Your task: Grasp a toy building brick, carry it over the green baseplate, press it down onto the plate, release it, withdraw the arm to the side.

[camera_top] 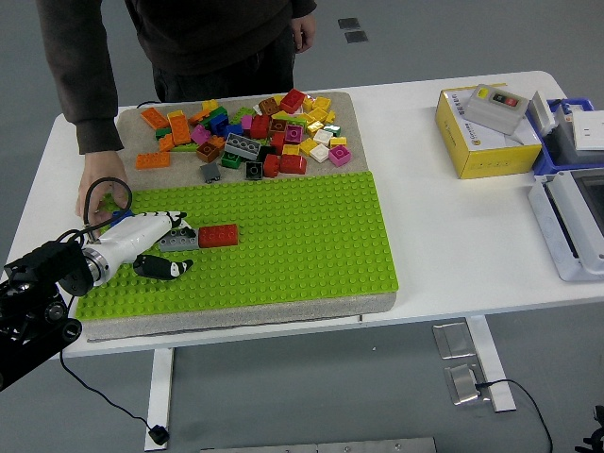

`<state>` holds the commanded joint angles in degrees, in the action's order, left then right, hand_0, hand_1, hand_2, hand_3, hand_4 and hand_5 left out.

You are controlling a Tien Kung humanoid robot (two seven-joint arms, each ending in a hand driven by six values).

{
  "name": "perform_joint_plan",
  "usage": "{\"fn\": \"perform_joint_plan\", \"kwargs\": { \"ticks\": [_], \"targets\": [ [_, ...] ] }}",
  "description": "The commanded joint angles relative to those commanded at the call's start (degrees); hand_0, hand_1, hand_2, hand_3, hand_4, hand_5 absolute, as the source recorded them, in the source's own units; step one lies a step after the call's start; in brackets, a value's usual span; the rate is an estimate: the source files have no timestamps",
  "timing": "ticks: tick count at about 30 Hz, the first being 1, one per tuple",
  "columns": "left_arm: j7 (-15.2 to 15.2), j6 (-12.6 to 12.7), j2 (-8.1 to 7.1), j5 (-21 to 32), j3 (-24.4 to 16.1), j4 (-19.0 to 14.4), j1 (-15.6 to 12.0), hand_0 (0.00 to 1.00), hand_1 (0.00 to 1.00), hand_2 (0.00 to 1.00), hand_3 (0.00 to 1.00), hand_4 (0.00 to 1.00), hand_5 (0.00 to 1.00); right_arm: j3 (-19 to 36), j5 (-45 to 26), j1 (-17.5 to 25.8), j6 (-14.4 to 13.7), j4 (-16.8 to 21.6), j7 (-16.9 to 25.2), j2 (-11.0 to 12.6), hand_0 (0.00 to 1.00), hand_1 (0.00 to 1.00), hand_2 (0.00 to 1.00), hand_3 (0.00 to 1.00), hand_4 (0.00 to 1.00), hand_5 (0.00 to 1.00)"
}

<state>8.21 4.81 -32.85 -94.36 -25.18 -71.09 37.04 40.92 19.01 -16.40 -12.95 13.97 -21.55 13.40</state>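
- The robot's left hand (pixel 151 247), white with black-tipped fingers, reaches in over the left end of the green baseplate (pixel 302 245) on the white worktop (pixel 453 236).
- Its upper fingers (pixel 175 225) reach over the far side of a grey brick (pixel 177 240) seated on the baseplate, while the thumb sits lower on the studs; whether the hand actually grips the brick cannot be told from this view.
- A red brick (pixel 218 235) sits on the baseplate touching the grey brick's right end, the pair forming a short row.
- A loose pile of bricks (pixel 255 137) (orange, yellow, red, blue, magenta, grey and black among them) lies on the tan mat (pixel 359 142) just beyond the baseplate's far edge.
- An orange flat brick (pixel 152 159) rests apart at the left of the pile, near the baseplate's far left corner.
- A person in a dark sleeve stands beyond the baseplate; the person's hand (pixel 102 189) presses on the baseplate's far left corner, just above the robot's hand.
- Right of the baseplate stands a yellow box (pixel 481 142) with a grey switch unit (pixel 495 104) on top, and further right a blue holder (pixel 557 142) and a pale grey case (pixel 571 226) at the worktop's edge.
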Motion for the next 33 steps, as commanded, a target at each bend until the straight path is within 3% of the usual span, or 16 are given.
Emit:
{"fn": "perform_joint_plan", "kwargs": {
  "ticks": [24,33],
  "targets": [
    [-2.79,1.45,2.49,0.44,-0.08,2.73,0.4,0.998,0.998,0.998,0.718,0.696,0.378,0.12,0.07,0.01,0.21,-0.05,0.19,-0.26,0.644,0.61,0.652,0.745,0.591,0.998],
    [-2.93,1.46,1.77,-0.08,-0.16,1.47,0.93,0.998,0.998,0.998,0.698,0.684,0.388,0.22,0.17,-0.04,0.2,0.0,0.06,-0.19,0.644,0.611,0.651,0.745,0.592,0.998]
  ]
}}
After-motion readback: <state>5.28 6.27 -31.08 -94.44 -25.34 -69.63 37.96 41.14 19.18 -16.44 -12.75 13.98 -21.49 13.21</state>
